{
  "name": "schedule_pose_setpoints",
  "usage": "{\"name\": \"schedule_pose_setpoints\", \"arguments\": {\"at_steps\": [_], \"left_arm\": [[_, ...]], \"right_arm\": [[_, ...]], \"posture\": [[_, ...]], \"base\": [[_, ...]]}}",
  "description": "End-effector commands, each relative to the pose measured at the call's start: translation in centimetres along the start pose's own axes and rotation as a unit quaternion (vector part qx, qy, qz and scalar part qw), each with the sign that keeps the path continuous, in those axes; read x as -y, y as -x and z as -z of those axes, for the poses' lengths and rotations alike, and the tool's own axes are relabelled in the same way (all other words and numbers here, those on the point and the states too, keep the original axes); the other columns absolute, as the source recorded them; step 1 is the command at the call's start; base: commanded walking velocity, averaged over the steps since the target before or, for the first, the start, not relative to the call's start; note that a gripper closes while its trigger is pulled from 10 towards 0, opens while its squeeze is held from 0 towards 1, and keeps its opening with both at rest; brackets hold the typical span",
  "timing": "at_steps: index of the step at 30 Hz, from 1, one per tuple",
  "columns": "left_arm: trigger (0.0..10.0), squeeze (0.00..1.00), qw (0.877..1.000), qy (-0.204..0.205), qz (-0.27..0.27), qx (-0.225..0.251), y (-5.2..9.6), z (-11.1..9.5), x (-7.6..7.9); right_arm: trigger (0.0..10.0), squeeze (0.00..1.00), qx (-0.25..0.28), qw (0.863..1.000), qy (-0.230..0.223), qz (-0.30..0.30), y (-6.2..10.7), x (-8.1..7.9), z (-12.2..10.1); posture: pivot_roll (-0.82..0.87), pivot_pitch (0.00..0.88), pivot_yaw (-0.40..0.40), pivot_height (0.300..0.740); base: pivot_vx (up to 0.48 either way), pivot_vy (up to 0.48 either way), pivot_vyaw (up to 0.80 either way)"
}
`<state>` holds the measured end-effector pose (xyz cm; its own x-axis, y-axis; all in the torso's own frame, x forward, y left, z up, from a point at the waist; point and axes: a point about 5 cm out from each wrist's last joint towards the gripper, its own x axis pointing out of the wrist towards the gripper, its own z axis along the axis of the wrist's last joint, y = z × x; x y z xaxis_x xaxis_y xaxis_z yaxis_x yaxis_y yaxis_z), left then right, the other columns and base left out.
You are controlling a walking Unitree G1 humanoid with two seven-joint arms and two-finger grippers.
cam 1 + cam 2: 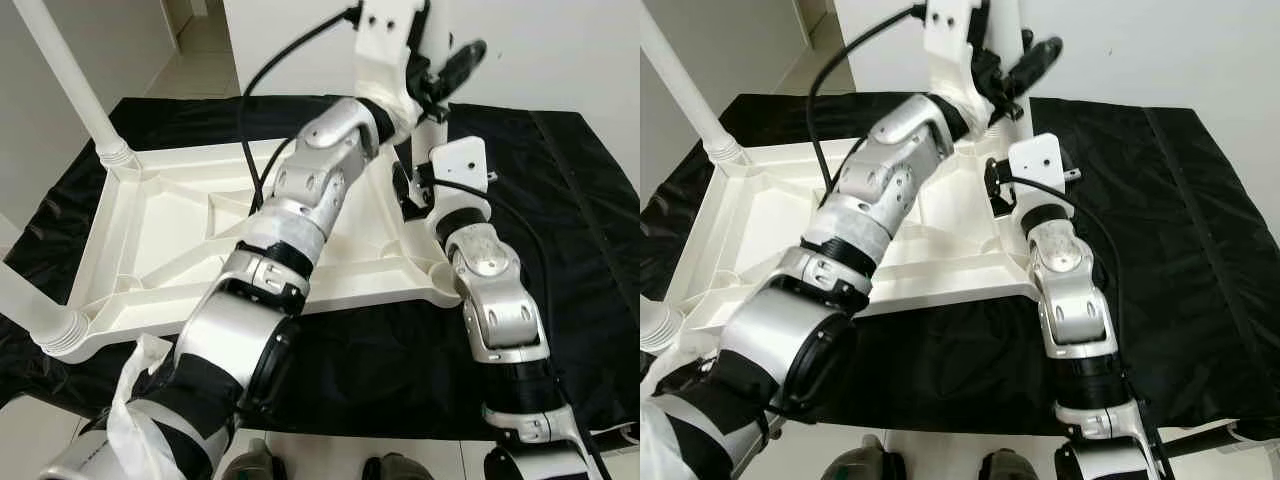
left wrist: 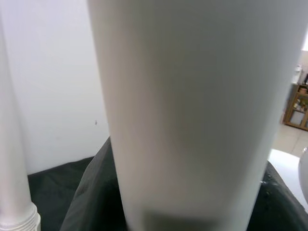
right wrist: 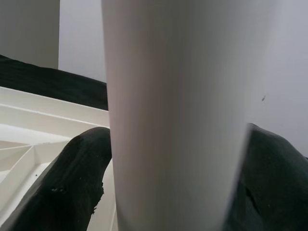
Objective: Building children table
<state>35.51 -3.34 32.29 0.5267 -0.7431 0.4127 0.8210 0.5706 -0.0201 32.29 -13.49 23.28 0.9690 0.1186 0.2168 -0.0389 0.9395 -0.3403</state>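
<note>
Two white legs already stand in the upturned white tabletop, which lies underside up on a black cloth spread over a table. One of them, the far-left leg, rises from its socket at the far left corner; the other, the near-left leg, sits at the near left corner and leans out toward the left edge of the head view. The tabletop's ribbed underside faces up, with its near right corner close to the right arm.

A third leg stands upright at the far right of the tabletop, against the white wall. The left gripper reaches across from the left, high up at this leg, and in the left wrist view the white tube sits right before the camera between dark finger shapes; it appears clamped on the tube. The right gripper is lower on the same leg, just above the tabletop, and in the right wrist view its black fingers lie on both sides of the tube, closed around it.

At the near edge of the head view, the robot's feet stand on pale floor in front of the table.
</note>
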Motion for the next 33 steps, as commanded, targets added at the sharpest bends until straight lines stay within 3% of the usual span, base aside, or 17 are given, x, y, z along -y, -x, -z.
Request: {"name": "schedule_pose_setpoints", "arguments": {"at_steps": [1,14,15,16,17,18,31,32,33], "left_arm": [[10.0,0.0,1.0,-0.009,0.0,0.005,0.0,-0.5,0.4],[10.0,0.0,1.0,-0.005,0.003,0.003,0.2,-0.6,1.1],[10.0,0.0,1.0,-0.005,0.003,0.003,0.2,-0.6,1.2],[10.0,0.0,1.0,-0.005,0.003,0.003,0.2,-0.6,1.2],[10.0,0.0,1.0,-0.005,0.003,0.003,0.1,-0.6,1.2],[10.0,0.0,1.0,-0.006,0.004,0.002,0.1,-0.7,1.3],[10.0,0.0,1.0,-0.013,0.001,-0.003,0.3,-0.8,1.5],[10.0,0.0,1.0,-0.013,0.002,-0.003,0.3,-0.8,1.5],[10.0,0.0,1.0,-0.014,0.003,-0.004,0.3,-0.7,1.5]], "right_arm": [[10.0,0.0,0.001,1.0,-0.008,0.001,-0.4,-0.1,-0.1],[10.0,0.0,0.003,1.0,-0.009,0.001,-1.0,0.0,-0.3],[5.8,0.0,0.003,1.0,-0.009,0.0,-1.0,-0.1,-0.4],[5.8,0.0,0.003,1.0,-0.009,0.0,-1.0,-0.1,-0.4],[3.3,0.0,0.002,1.0,-0.011,-0.002,-1.0,-0.2,-0.3],[0.0,0.0,0.001,1.0,-0.013,-0.006,-1.0,-0.4,-0.3],[0.0,0.0,-0.005,0.999,-0.033,0.0,-0.8,-0.5,-0.1],[3.5,0.0,-0.007,0.999,-0.036,0.009,-0.8,-0.5,0.0],[10.0,0.0,-0.009,0.999,-0.042,0.014,-0.8,-0.5,0.0]], "posture": [[-0.04,0.0,0.016,0.74],[-0.03,0.0,0.014,0.74],[-0.03,0.0,0.013,0.74],[-0.03,0.0,0.013,0.74],[-0.04,0.0,0.014,0.74],[-0.04,0.0,0.014,0.74],[-0.03,0.007,0.017,0.74],[-0.03,0.008,0.017,0.74],[-0.03,0.008,0.018,0.74]], "base": [[0.0,0.0,0.0],[0.0,0.0,0.0],[0.0,0.0,0.0],[0.0,0.0,0.0],[0.0,0.0,0.0],[0.0,0.0,0.0],[0.0,0.0,0.0],[0.0,0.0,0.0],[0.0,0.0,0.0]]}}
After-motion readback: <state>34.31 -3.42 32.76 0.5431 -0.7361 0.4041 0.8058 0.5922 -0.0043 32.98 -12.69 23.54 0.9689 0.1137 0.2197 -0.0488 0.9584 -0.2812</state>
